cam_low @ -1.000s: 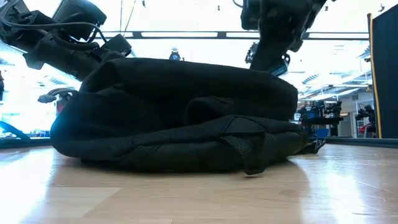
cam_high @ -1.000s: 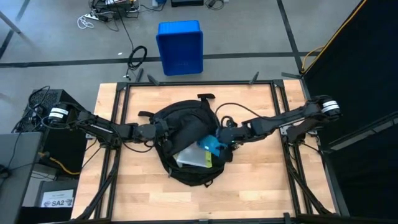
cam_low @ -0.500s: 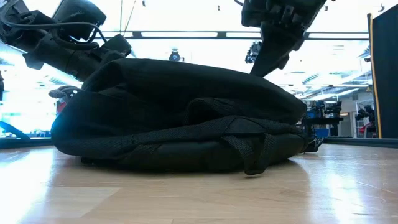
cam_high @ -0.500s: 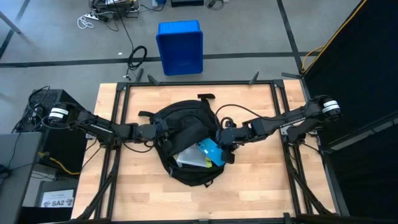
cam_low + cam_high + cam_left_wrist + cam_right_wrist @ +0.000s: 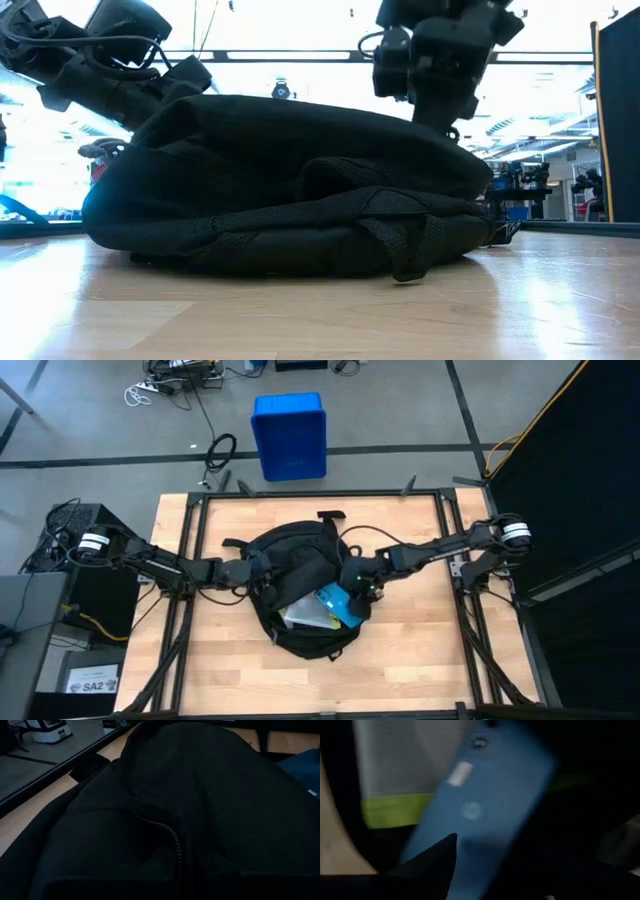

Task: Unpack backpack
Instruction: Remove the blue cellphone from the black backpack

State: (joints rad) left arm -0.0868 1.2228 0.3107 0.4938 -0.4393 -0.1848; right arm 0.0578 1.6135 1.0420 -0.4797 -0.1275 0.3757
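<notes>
Table [image 5: 410, 650]: a pale wooden top in a dark frame carried everything; the bare boards lay well out from both sets of fingers.
Backpack [image 5: 300, 575]: the black bag lay flat on the middle of the table, between the two arms, its opening gaping on the side nearer the right fingers. In the low view it showed as a wide dark mound [image 5: 290, 190] with a strap trailing on the wood.
Blue bin [image 5: 289, 435]: stood on the floor beyond the table, well away from both grippers.
White item [image 5: 305, 615]: a flat pale piece with a yellow-green edge lay inside the opening, just past the blue item from the right fingers.
Blue item [image 5: 338, 603]: a flat blue piece lay in the opening, on top of the white one, just ahead of the right fingers; the right wrist view showed it close up [image 5: 485, 805], tilted.
Left gripper [image 5: 262, 568]: at the bag's far side from the opening, fingers clenched on a fold of the black fabric.
Right gripper [image 5: 358, 582]: hung over the edge of the opening, right by the blue item; its fingers were open, not gripping.
</notes>
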